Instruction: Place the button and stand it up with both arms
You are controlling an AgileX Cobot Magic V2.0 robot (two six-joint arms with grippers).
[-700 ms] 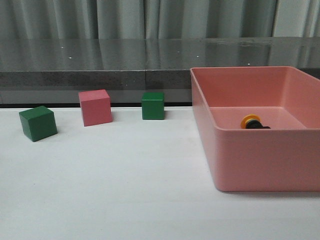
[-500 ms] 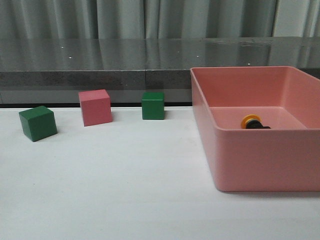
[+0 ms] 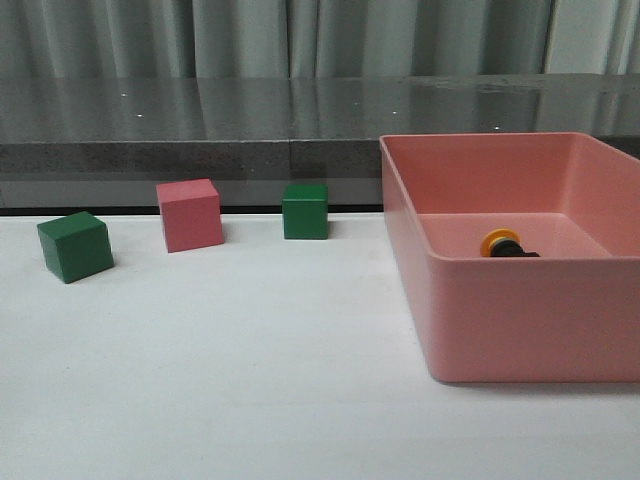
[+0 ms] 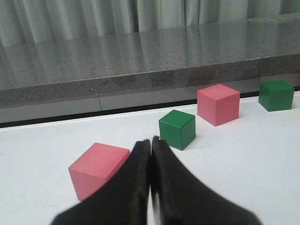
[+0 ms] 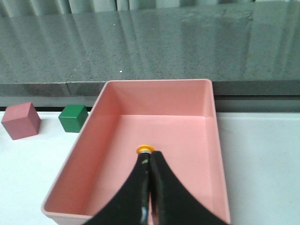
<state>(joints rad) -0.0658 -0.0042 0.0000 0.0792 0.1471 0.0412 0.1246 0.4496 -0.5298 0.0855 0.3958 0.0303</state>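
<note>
Retrieval from the pink bin looks like our first job, since the button lies on its side on the bin floor, near the middle, its yellow cap facing the cubes. Our right tool hangs in front of the bin with its fingers pressed together and nothing between them; we judge it must spread wide before descending, then close on the black collar rather than the rounded cap, which could slip. Our left tool is likewise pressed together and empty, in front of a pink cube and a green cube. Both cubes sit on the white desk, beyond which runs a grey stone ledge under pale curtains.
</note>
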